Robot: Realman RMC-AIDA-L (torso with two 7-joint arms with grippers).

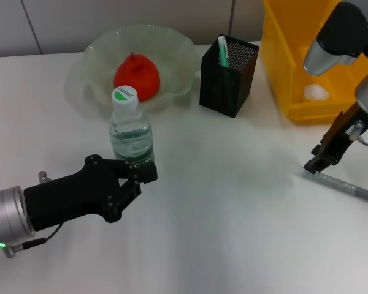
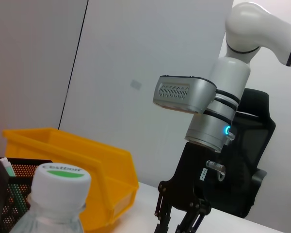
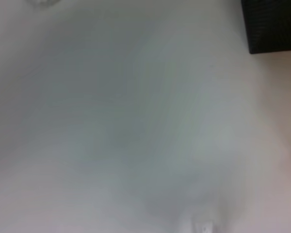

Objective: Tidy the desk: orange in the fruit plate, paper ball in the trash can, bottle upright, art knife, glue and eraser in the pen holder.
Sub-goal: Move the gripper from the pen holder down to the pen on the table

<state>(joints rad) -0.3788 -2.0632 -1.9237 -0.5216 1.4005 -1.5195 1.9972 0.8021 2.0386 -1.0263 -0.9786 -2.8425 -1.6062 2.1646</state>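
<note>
So the orange already sits in the fruit plate, the paper ball is in the trash can, and the bottle stands upright on the worktop. The left tool reaches in low from the side, right at the bottle's label, but not clamped on it. The right tool points down at the grey art knife; can't tell whether it's gripping. Next is probably lifting that into the pen holder.

Bright, even light; soft shadows; right wrist view badly blurred
</note>
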